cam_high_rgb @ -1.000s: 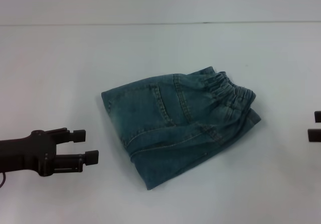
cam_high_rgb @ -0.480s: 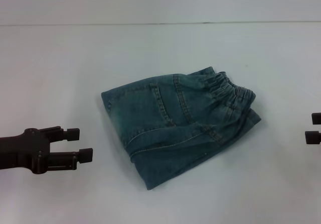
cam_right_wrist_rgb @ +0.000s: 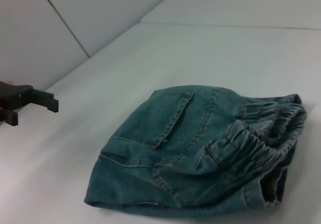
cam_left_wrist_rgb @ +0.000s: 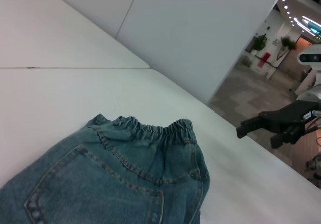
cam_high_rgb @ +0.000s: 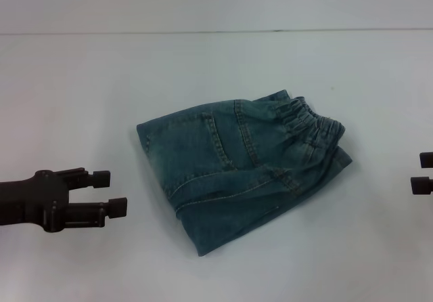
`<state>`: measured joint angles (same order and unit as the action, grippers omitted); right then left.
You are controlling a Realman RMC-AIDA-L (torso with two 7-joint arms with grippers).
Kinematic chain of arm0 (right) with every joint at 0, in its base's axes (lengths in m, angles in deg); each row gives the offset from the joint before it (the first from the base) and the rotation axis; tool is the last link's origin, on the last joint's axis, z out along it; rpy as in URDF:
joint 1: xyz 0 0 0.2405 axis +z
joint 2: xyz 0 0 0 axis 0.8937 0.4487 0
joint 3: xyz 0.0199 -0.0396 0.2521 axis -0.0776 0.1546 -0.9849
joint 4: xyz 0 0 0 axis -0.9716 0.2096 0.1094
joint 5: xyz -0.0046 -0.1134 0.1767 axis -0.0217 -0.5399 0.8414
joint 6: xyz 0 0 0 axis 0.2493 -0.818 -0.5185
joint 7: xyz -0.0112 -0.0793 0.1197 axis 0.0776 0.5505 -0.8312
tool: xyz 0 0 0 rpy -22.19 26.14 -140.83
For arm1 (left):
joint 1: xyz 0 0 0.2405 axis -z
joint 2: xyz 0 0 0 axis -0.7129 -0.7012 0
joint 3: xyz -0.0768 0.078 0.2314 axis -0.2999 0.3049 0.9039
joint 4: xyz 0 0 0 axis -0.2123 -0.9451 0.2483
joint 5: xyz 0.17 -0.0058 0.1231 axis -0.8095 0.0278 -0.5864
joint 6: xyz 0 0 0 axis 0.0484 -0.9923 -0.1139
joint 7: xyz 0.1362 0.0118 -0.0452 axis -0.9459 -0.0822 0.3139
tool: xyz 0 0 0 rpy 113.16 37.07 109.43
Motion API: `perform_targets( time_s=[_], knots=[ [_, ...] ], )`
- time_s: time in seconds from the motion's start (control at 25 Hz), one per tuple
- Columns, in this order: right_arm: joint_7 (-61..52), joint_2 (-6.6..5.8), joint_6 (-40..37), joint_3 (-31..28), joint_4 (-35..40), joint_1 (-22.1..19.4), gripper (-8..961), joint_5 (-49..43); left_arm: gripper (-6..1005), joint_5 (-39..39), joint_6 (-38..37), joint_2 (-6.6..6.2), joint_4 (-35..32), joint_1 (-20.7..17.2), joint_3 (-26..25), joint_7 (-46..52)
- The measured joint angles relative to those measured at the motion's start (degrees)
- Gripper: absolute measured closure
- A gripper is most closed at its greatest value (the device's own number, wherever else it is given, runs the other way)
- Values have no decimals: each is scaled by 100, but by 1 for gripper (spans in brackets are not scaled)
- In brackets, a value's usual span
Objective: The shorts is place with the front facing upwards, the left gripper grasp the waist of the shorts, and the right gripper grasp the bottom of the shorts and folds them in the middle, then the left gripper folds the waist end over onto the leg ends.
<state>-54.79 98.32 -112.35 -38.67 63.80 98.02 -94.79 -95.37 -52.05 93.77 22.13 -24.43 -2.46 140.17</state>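
Folded shorts lying near the middle of a white table, pocket face up. The bundle is a compact, slanted rectangle: the waist of the shorts, a ruched elastic band, sits at the far right corner, while a stitched patch pocket occupies the left portion of the upper layer. A lower layer of denim projects beyond the upper one along the near edge, ending in a straight hem at the near left.

The left gripper is at the left of the scene, well apart from the shorts, its all-black arm entering from the left edge. Its two rod-like fingers point toward the garment with a clear gap between them and nothing held.

The right gripper is at the far right edge, also well apart from the shorts; only its two fingertips show in the head view, spread apart and empty. In the left wrist view the same gripper appears beyond the waist band, off the cloth
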Motion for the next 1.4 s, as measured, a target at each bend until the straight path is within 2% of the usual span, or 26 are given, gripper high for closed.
perform_targets(
  time_s=[0.64, 0.72, 0.8, 0.92, 1.04, 1.16, 1.4],
  knots=[
    [18, 17, 38, 3, -44, 74, 9, 66, 112, 11, -8, 0, 3, 158, 1, 74],
    [51, 77, 40, 13, -54, 81, 9, 209, 112, 11, 7, 0, 17, 173, 0, 74],
    [99, 196, 81, 139, -63, 83, 9, 465, 113, 11, 15, 1, 24, 191, 0, 74],
    [118, 406, 306, 542, -68, 83, 10, 834, 113, 10, 26, 12, 25, 213, 0, 74],
    [81, 556, 528, 931, -77, 85, 10, 1052, 112, 10, 32, 11, 24, 225, 1, 74],
    [68, 606, 584, 1041, -78, 106, 10, 1140, 112, 10, 37, 10, 24, 226, 0, 74],
    [59, 612, 582, 1049, -79, 137, 11, 1190, 113, 10, 43, 20, 20, 229, -50, 74]
  ],
)
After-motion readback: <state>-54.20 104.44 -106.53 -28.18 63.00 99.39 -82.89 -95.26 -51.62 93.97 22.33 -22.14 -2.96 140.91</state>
